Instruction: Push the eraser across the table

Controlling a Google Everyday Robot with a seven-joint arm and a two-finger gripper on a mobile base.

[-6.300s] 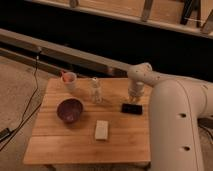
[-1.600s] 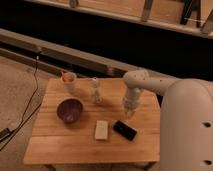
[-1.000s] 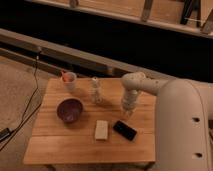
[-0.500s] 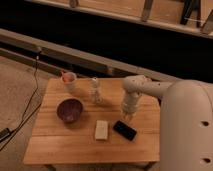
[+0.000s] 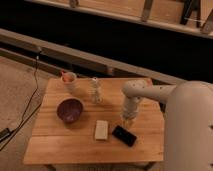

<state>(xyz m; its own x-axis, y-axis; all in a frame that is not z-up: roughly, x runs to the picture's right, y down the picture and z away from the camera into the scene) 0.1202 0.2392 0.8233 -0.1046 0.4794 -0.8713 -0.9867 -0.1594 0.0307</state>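
Near the front edge of the table (image 5: 55, 145), at about five o'clock from its middle, the eraser (image 5: 124, 135) lay flat and slantwise, just beside a beige block (image 5: 102, 129) at its nine o'clock. The gripper (image 5: 128, 120) hung at the eraser's twelve o'clock, close over its far end, with its fingers drawn together and holding nothing. Whether it touched the eraser could not be told. A purple bowl (image 5: 69, 109), a clear bottle (image 5: 95, 90) and a cup (image 5: 68, 79) stood well apart toward ten and eleven o'clock. The push looked largely done or in its last stretch. Little table remained toward six o'clock, and the block barred the way toward nine.
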